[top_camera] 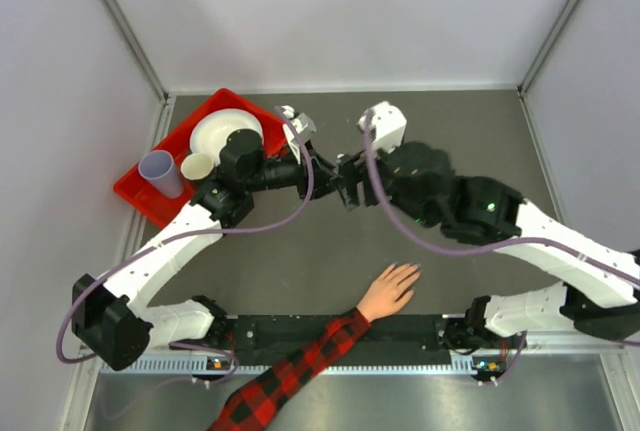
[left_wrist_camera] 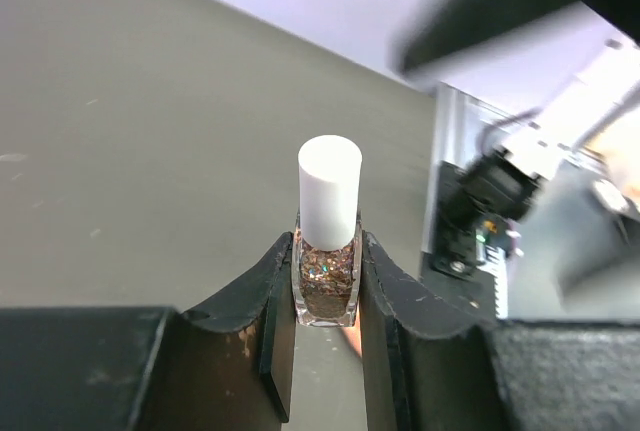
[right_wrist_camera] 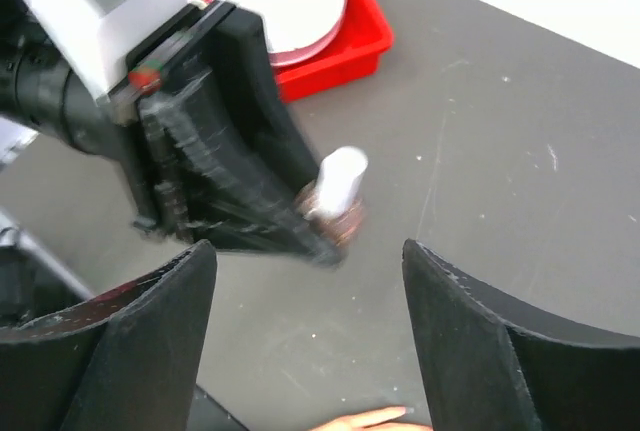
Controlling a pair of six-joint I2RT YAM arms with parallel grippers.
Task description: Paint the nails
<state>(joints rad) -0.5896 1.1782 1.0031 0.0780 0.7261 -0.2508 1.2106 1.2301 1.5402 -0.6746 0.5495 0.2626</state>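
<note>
My left gripper (left_wrist_camera: 326, 291) is shut on a small bottle of brown glitter nail polish (left_wrist_camera: 326, 276) with a white cap (left_wrist_camera: 329, 191), held upright above the table. My right gripper (right_wrist_camera: 310, 256) is open and empty, just in front of the bottle (right_wrist_camera: 335, 206), which shows blurred between its fingers. In the top view both grippers meet mid-table, left (top_camera: 328, 173), right (top_camera: 350, 189). A peach-coloured hand (top_camera: 388, 291) with a red-and-black plaid sleeve (top_camera: 300, 371) rests flat at the near edge, fingers spread. Its nails are too small to make out. Two fingers show below my right gripper.
A red tray (top_camera: 150, 176) at the back left holds a white plate (top_camera: 215, 129), a lavender cup (top_camera: 162, 171) and a small white cup (top_camera: 197, 166). A black bar with the arm bases (top_camera: 410, 329) runs along the near edge.
</note>
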